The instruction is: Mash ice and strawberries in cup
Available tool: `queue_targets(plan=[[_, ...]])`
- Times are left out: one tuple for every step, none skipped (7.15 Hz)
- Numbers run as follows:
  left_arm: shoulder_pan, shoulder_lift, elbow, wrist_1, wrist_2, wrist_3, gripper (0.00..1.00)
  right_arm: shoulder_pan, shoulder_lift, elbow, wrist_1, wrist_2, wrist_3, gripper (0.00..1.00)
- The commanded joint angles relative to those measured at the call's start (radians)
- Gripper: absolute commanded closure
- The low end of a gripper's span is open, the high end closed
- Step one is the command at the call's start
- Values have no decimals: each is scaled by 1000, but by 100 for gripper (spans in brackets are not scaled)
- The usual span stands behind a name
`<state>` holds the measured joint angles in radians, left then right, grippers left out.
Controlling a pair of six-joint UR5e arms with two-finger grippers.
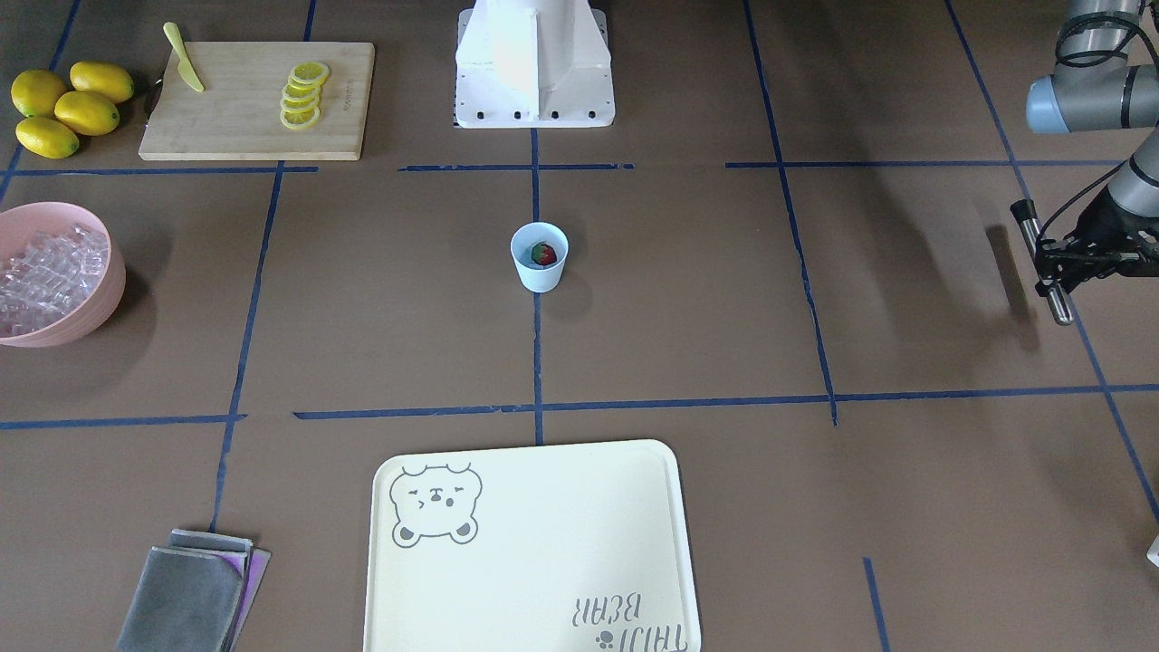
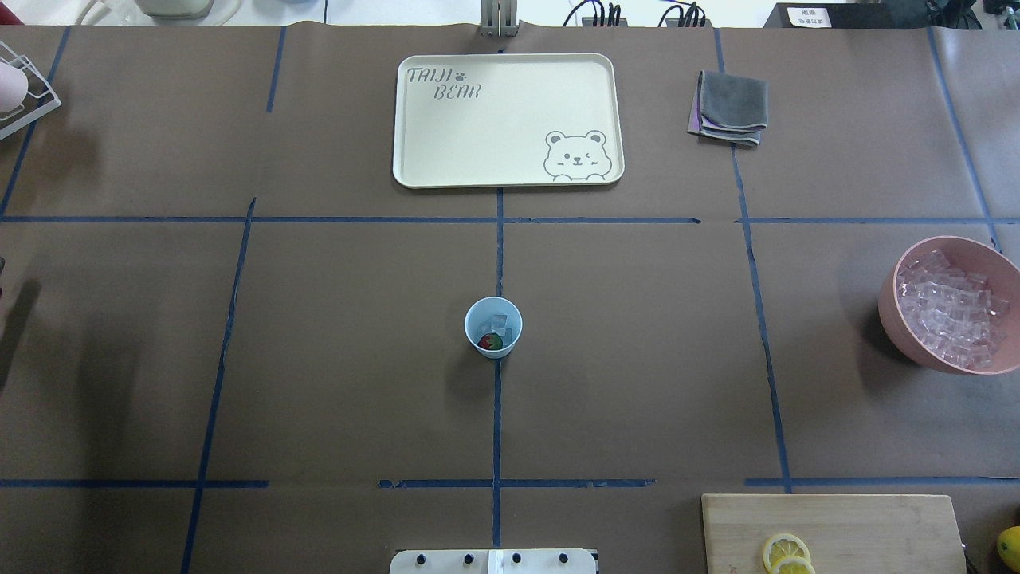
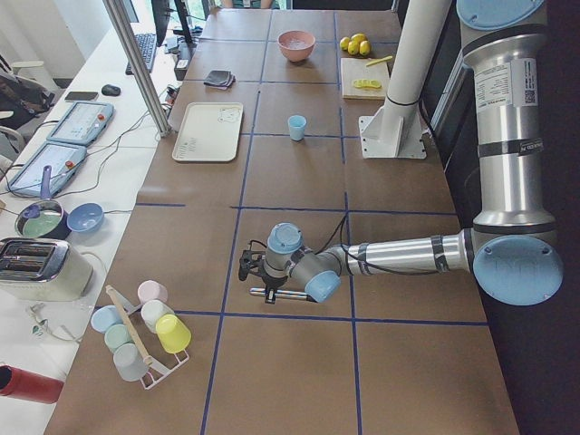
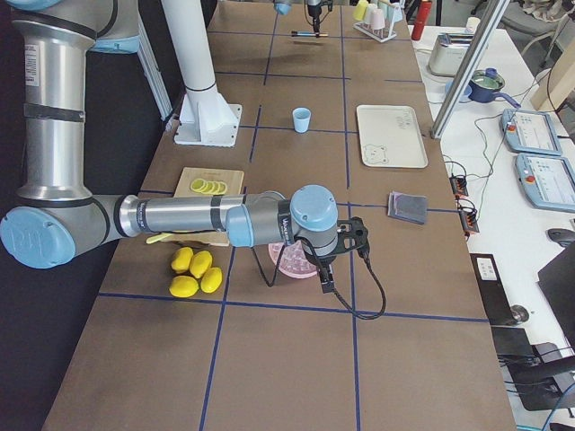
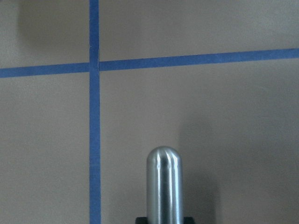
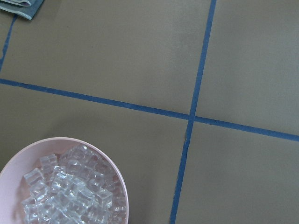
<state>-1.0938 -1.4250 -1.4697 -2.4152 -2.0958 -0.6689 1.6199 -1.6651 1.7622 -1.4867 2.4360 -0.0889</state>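
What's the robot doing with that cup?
It is putting the metal rod down on the table. The pale blue cup in the middle of the table has a strawberry and some ice cubes in it. The left tool is shut on a metal rod, held off to the side, far from the cup. The right arm hangs over the pink bowl of spare ice. No mashing is under way.

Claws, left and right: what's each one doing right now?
Left claw: closed, holding the metal rod.
Right claw: empty, over the pink bowl of ice; whether it is open or closed cannot be told, as it shows only in the right side view.
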Motion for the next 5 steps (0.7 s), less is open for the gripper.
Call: queue_targets(plan=[[0, 0, 0, -4, -1, -1, 71, 0, 1, 0, 0, 0, 0, 1], [0, 0, 0, -4, -1, -1, 51, 0, 1, -1, 0, 0, 0, 1], [0, 1, 0, -5, 0, -3, 28, 0, 1, 0, 0, 0, 0, 1], [0, 3, -1, -7, 26, -3, 0, 0, 1, -1, -1, 0, 0, 1], [2, 6, -1, -10, 64, -3, 0, 0, 1, 0, 0, 0, 0, 1]])
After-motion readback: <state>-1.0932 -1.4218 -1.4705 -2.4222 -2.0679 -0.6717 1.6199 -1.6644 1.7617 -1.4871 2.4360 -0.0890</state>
